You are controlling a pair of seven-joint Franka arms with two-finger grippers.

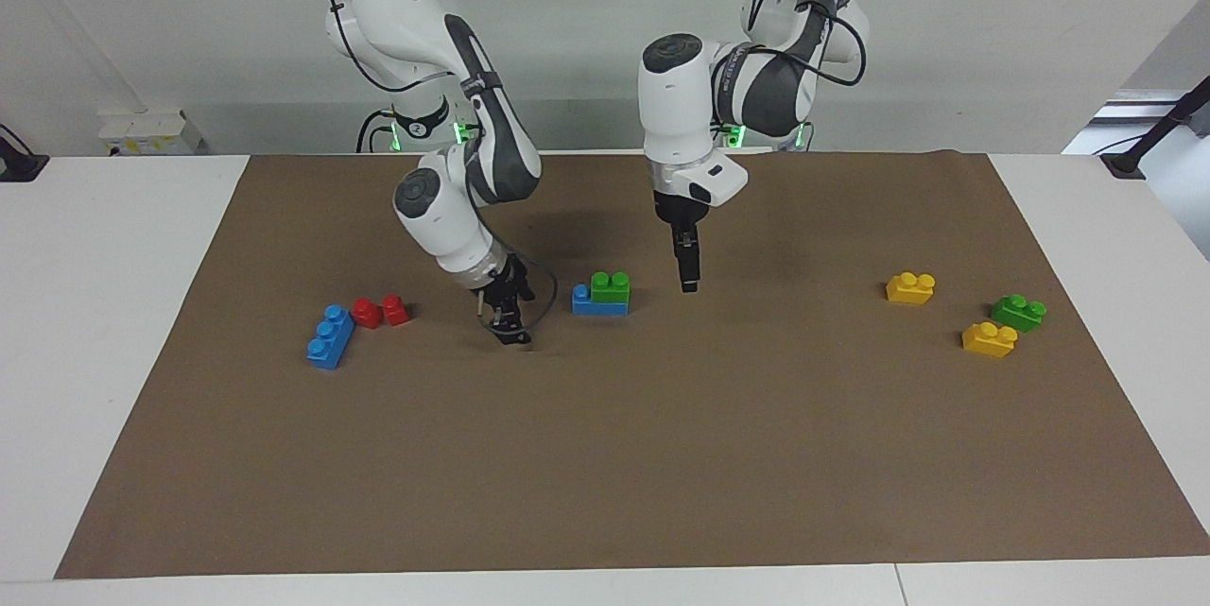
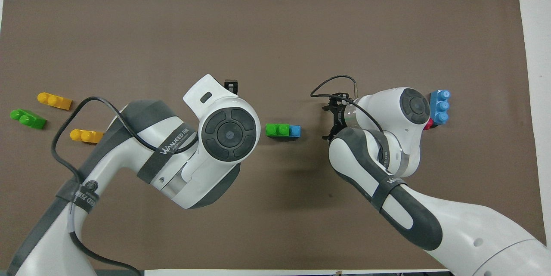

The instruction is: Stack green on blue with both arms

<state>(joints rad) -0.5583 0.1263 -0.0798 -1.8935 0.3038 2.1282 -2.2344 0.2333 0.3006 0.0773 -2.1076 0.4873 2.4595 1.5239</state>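
Left gripper (image 1: 689, 285) beside studded green (image 1: 611, 286), on blue (image 1: 597, 304)

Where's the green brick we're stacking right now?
The green brick sits on the blue brick mid-mat, covering its end toward the left arm, between the left gripper and right gripper.

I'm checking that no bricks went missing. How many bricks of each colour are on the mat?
Green: 2, green stacked on blue, second green brick
Blue: 2, second blue brick
Yellow: 2, yellow bricks
Red: 2, red bricks
Total: 8
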